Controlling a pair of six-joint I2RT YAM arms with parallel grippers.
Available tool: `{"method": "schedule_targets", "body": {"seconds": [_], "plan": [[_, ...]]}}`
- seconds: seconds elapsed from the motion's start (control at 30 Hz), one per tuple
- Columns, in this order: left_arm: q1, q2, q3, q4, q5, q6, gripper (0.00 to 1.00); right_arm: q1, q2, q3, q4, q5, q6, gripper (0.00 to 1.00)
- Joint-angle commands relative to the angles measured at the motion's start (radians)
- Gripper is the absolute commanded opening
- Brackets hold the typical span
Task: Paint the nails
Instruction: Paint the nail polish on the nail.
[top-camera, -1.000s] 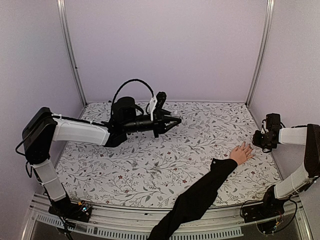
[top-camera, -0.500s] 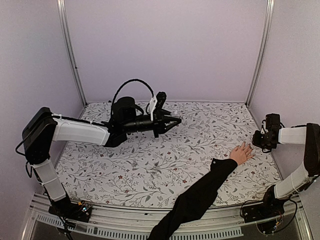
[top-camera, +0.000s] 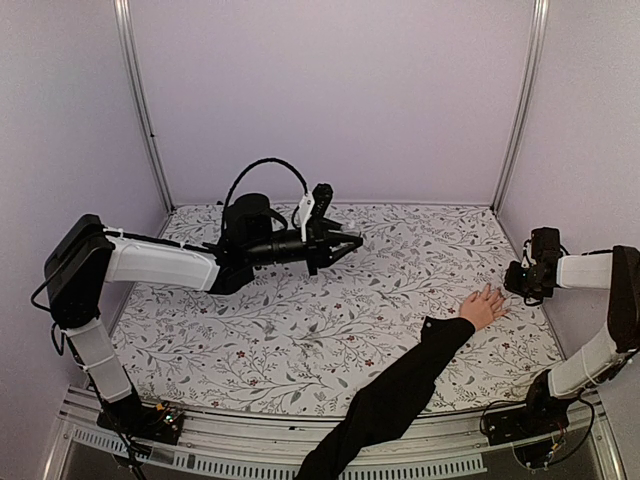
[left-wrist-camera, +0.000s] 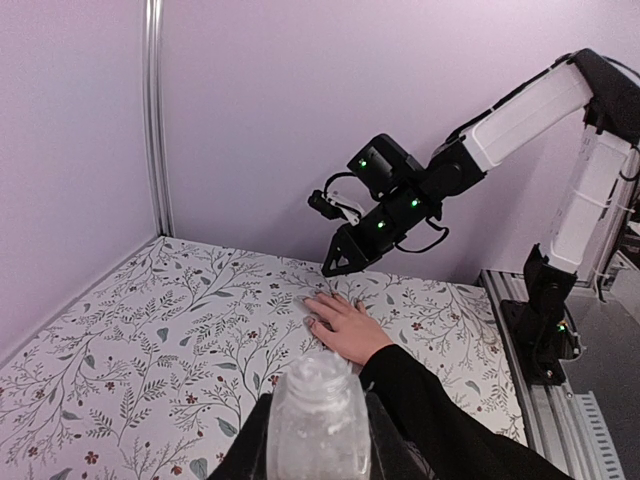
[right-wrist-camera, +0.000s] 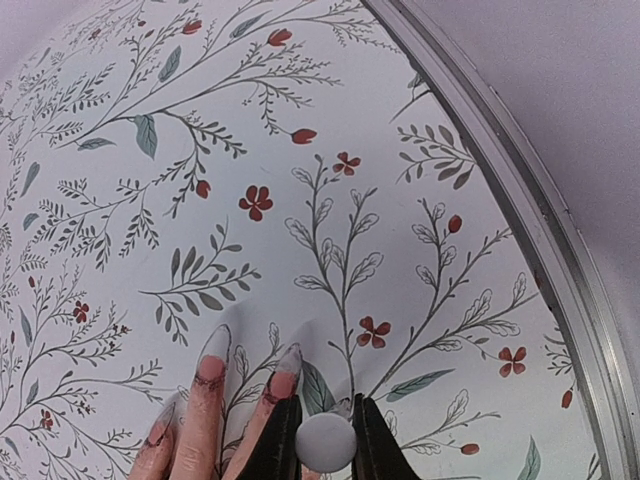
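The left arm (top-camera: 160, 265) rises from its base at the near left corner, folds at a high elbow and reaches level over the back left of the table (top-camera: 300, 340). It carries the left claw (top-camera: 350, 240) well above the flowered cloth. Its own camera shows that claw pinching a pale translucent bottle (left-wrist-camera: 318, 405) upright between dark fingers.

The right arm (top-camera: 600, 270) climbs beside the right wall, bends, and stretches inward. The right claw (top-camera: 516, 280) hangs just beyond the fingertips of a hand (top-camera: 483, 306). The hand lies palm down with its fingers spread, and a black sleeve (top-camera: 400, 390) runs from it diagonally back to the near edge.

It is tight over there. Hand and right claw sit close to the right wall and to the metal rail (right-wrist-camera: 500, 190) along the table's edge. The two arms are well apart, with a wide stretch of cloth between them.

From above, the nails are too small to see. The right wrist camera shows the nails (right-wrist-camera: 288, 358) as long and pale, with reddish smears on the skin around them. In that view the right claw's tips are pressed onto a small white round knob (right-wrist-camera: 325, 441), just beside the nearest fingertip. Whether anything touches a nail I cannot tell. Only the left wrist view shows the right claw side-on, tilted down with its tips drawn to a point, and a gap between it and the fingers.
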Motion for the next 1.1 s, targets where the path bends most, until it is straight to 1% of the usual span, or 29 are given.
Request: {"method": "schedule_targets", "body": {"seconds": [0.0,1.07], "plan": [[0.014,0.017,0.013,0.039,-0.003,-0.001,0.0,-0.004,0.008,-0.005,0.023,0.019,0.008,0.0],[0.014,0.023,0.011,0.045,-0.01,-0.003,0.0,-0.004,0.027,0.012,0.039,0.042,0.008,0.0]]}}
